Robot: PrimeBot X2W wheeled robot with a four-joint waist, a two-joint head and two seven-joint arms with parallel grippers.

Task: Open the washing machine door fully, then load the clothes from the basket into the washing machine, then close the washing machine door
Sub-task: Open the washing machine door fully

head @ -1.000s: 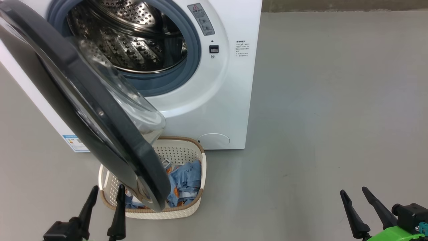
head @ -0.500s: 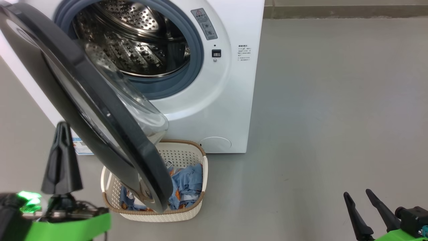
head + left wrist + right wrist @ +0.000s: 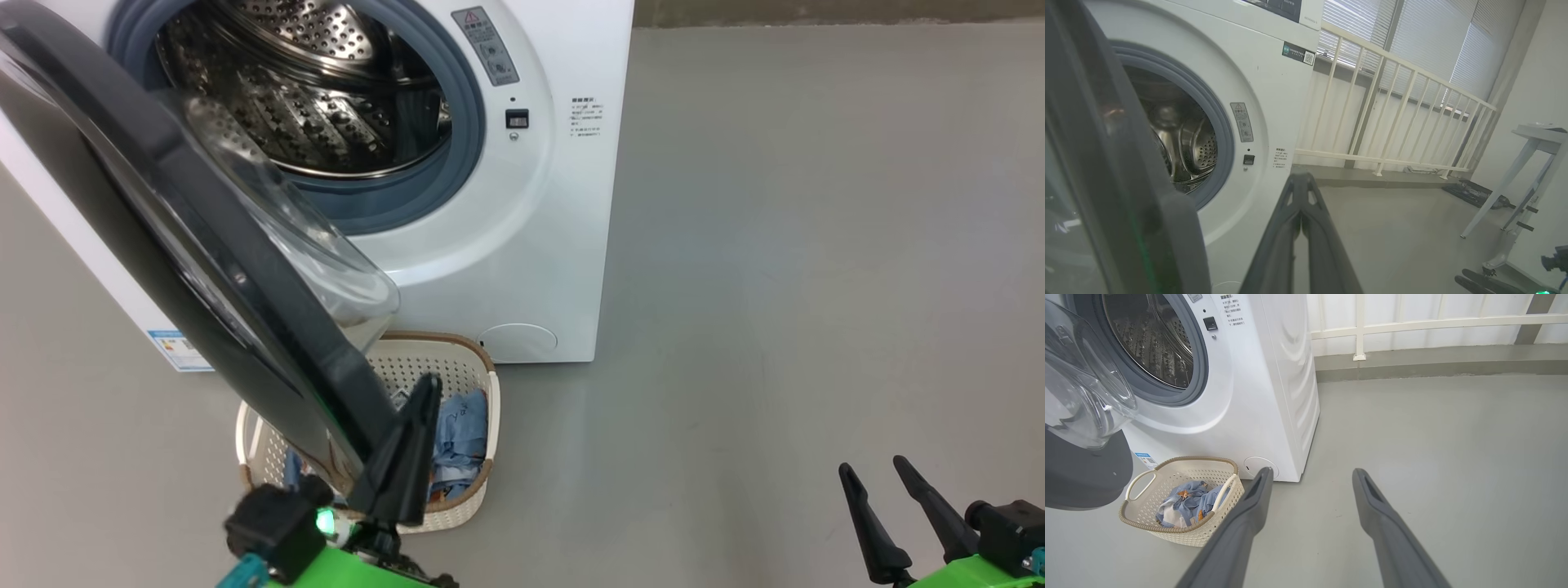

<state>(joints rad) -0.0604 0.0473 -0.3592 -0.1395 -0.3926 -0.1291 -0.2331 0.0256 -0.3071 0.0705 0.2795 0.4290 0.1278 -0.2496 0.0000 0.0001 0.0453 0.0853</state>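
Left claw (image 3: 418, 408): clenched, empty, beside door (image 3: 245, 327).
Right claw (image 3: 1311, 473): released.
Your right wrist view: clothes (image 3: 1188, 498) unobstructed.
Head view: door overlaps basket (image 3: 483, 384).

The washing machine (image 3: 563, 245), its open door (image 3: 188, 212) and the basket (image 3: 445, 363) are taken from above in the head view, turned forward and down, with the left gripper (image 3: 428, 385) at the bottom edge and the right gripper (image 3: 872, 467) in the lower right corner. The left wrist view is shot low and very close, the door's dark rim looming left of the jaws, the drum opening (image 3: 1184, 151) and a white railing (image 3: 1372, 159) ahead of them. The right wrist view is set farther back, low over the floor (image 3: 1433, 437), machine and basket lying left of its jaws; door and drum opening are shared by all three views.
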